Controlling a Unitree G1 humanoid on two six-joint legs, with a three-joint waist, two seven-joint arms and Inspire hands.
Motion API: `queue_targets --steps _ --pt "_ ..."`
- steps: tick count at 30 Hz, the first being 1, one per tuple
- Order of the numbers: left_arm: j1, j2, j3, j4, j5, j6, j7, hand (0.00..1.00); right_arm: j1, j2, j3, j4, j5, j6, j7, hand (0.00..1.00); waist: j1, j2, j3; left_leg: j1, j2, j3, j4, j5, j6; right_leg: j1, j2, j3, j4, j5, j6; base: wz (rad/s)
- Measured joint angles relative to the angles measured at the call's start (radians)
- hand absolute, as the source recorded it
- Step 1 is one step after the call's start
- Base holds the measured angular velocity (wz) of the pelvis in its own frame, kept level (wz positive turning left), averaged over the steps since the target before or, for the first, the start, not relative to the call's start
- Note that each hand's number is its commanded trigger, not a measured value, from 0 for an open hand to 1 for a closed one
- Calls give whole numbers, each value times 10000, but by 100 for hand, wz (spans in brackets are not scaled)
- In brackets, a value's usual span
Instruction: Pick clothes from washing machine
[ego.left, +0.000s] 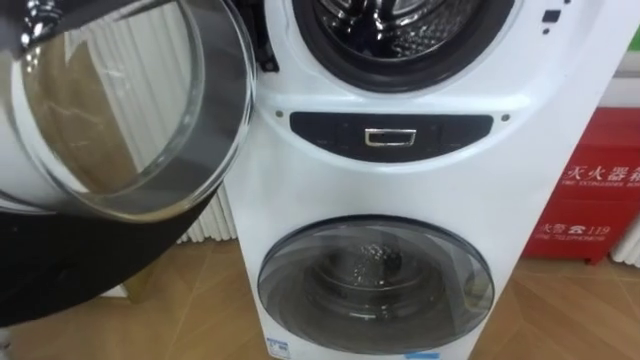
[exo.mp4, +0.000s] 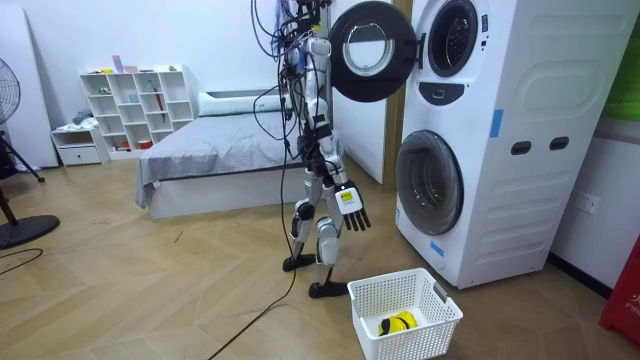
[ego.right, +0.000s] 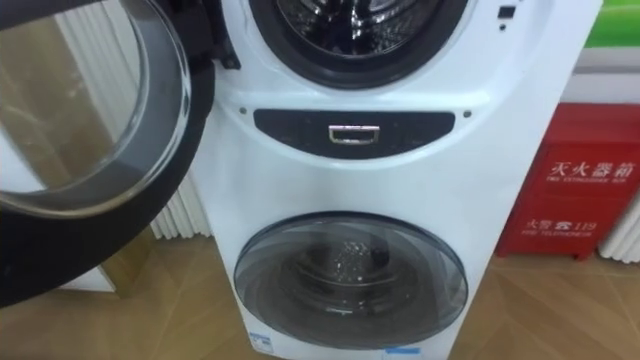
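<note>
Clothes inside the washing machine's (ego.left: 400, 190) upper drum (ego.left: 400, 25) cannot be told, its door (ego.left: 130, 120) being swung open. Something yellow (exo.mp4: 400, 322) is being kept in the white basket (exo.mp4: 440, 300) on the wooden floor (exo.mp4: 150, 290). The right hand (exo.mp4: 351, 208) is being hung down, fingers relaxed.

White print, apparently Chinese, on red cabinet (ego.left: 597, 190)

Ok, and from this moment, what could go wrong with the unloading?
The open upper door hangs close at the robot's left, near head height; a lifted arm could knock it.
The white basket sits on the floor by its feet; a step might kick it.
The right hand hangs low, fingers relaxed, well below the upper drum, so a long reach upward is needed.
</note>
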Motion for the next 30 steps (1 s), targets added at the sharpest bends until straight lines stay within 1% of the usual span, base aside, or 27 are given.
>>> queue_targets --steps 1,3,4,5,7,8,9,10,11,12,13,14,15,16,17,19,20,22,23,24,25,26,27,28,29,30 --pt "-3 104 77 -157 4 -45 46 0 64 -28 6 1 4 4 94 0 -10 57 6 1 0 -14 -1 -1 -1 0 3 -7 7 0 0 0" --pt "-2 152 87 -375 6 -170 52 0 145 -113 9 35 19 11 200 0 24 149 36 0 -8 -15 -16 -1 -1 -8 -3 -21 12 0 0 0" --pt "-21 153 103 -502 23 -194 50 0 205 -152 9 33 22 12 208 0 42 177 37 -1 -10 -28 -39 0 -1 -15 -3 -27 16 -1 1 0" --pt "-47 153 115 -584 28 -194 52 0 213 -158 8 33 12 12 204 0 51 183 33 -10 -9 -37 -47 0 -1 -20 -1 -36 15 -1 1 5" --pt "-323 156 130 -1132 20 -192 67 0 245 -155 6 39 -196 13 200 0 43 167 26 -34 1 -132 -41 0 -2 -11 -7 -141 15 -23 -1 10" --pt "-411 157 123 -1298 20 -192 68 0 241 -155 5 40 -272 13 182 0 33 102 4 -33 1 -155 -40 0 -2 3 -13 -175 14 -30 3 12" --pt "-578 156 71 -1741 26 -192 67 0 205 -154 5 41 -324 14 164 0 22 55 13 -43 1 -197 -38 3 0 13 -24 -209 13 -39 14 7" --pt "-604 156 10 -2305 66 -190 26 0 160 -142 7 14 -323 18 162 0 12 -15 11 -70 -3 -200 -23 4 1 8 -30 -213 -19 -40 15 4" --pt "-601 145 34 -2544 155 -180 -14 0 144 -128 8 7 -322 18 164 0 2 -55 9 -92 -4 -200 6 4 1 7 -36 -213 -37 -40 15 0" --pt "-591 141 84 -2967 293 -167 -85 0 177 -93 14 15 -323 65 172 0 32 -149 7 -145 -4 -232 92 4 2 9 -47 -225 -41 -41 17 8" --pt "-584 135 52 -3552 286 -123 -57 0 195 -61 36 29 -309 217 171 0 77 -244 27 -198 -6 -277 131 4 1 8 -67 -292 -59 -43 20 13" --pt "-577 131 48 -3861 285 -121 -59 0 187 -36 52 28 -306 266 165 0 81 -323 37 -217 -7 -355 130 4 1 16 -76 -348 -68 -44 21 27" --pt "-578 99 -24 -4458 289 -122 -81 0 138 22 62 29 -316 336 153 0 30 -460 56 -259 -8 -425 130 4 2 35 -101 -482 -82 -44 23 28" --pt "-578 -52 -108 -4886 433 -121 -168 0 76 60 66 39 -363 406 155 0 16 -555 51 -247 -12 -490 154 5 3 42 -118 -520 -79 -44 23 24" --pt "-575 -170 -145 -5047 511 -123 -194 0 3 60 118 39 -400 437 162 0 17 -580 59 -256 -14 -501 181 5 3 61 -124 -532 -75 -43 23 15" --pt "-467 -854 -485 -5608 498 -124 -311 0 -131 66 583 6 -384 450 208 0 -65 -621 58 -259 -36 -667 223 5 5 213 -182 -688 -82 -42 25 23" --pt "-369 -1016 -612 -5716 494 -124 -426 0 -184 66 699 6 -375 450 255 0 -58 -624 60 -260 -40 -683 225 8 9 230 -195 -753 -83 -42 24 22" --pt "24 -1652 -1158 -6100 509 -28 -664 0 -392 125 1052 9 -282 467 351 0 -86 -631 56 -291 -51 -822 216 14 20 348 -207 -868 -226 -39 30 18" --pt "58 -1860 -1312 -6203 510 7 -723 0 -431 140 1125 9 -274 467 373 0 -85 -634 54 -333 -51 -918 220 13 20 365 -208 -902 -234 -38 27 26" --pt "205 -2146 -1663 -6313 473 18 -910 0 -509 138 1152 15 -274 467 393 0 -104 -639 51 -384 -56 -970 244 30 13 371 -229 -1025 -227 -37 26 19" --pt "406 -2278 -2077 -6346 369 25 -1155 0 -564 124 1205 15 -239 470 388 0 -105 -630 51 -403 -42 -976 248 48 -4 355 -218 -1041 -221 -35 21 13" --pt "489 -2310 -2304 -6347 261 36 -1281 0 -599 125 1281 16 -205 470 386 0 -122 -630 49 -422 -31 -975 257 53 -12 331 -208 -1038 -220 -33 11 0" --pt "594 -2409 -2807 -6344 255 55 -1487 0 -687 116 1449 29 -150 470 388 0 -192 -640 43 -464 -21 -984 264 63 -28 301 -196 -1036 -224 -32 -4 0" --pt "707 -2540 -3350 -6344 297 69 -1726 0 -780 115 1550 45 -8 470 401 0 -368 -688 12 -499 -23 -1003 272 65 -31 289 -193 -1047 -232 -35 -10 0" --pt "797 -2602 -3599 -6342 331 105 -1938 0 -790 125 1621 44 101 464 406 0 -436 -684 15 -506 -26 -1002 270 65 -30 279 -193 -1046 -234 -35 -10 0" --pt "998 -2631 -4209 -6346 393 160 -2266 0 -845 149 1757 31 268 457 408 0 -561 -696 7 -516 -33 -1002 283 66 -30 261 -193 -1045 -234 -35 -10 -6"
